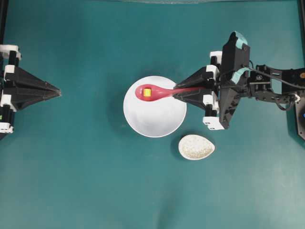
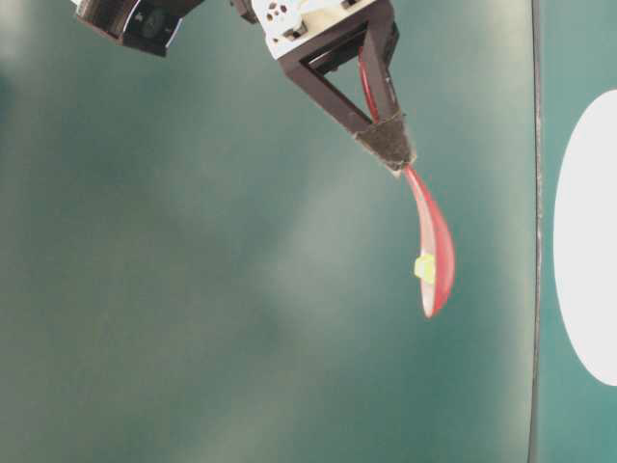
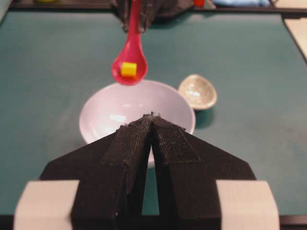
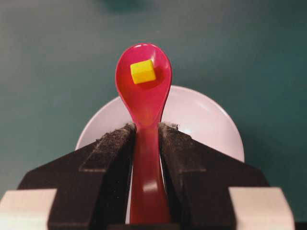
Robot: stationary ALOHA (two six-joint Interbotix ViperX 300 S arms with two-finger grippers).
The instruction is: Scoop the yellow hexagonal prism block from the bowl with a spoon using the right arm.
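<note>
I saw a teal table [image 1: 71, 181] with a big white bowl [image 1: 157, 119] at its centre and a small speckled spoon rest [image 1: 196, 147] just beside it. My right gripper [image 1: 183, 93] was clamped on the handle of a red spoon [image 1: 155, 92], holding the scoop raised above the bowl. My left gripper [image 1: 56, 90] sat well apart, its jaws pressed together on nothing. The tiny yellow block [image 4: 143, 71] lay in the scoop. I judged the scoop done; keeping the spoon level and moving slowly would stop the block sliding off.
</note>
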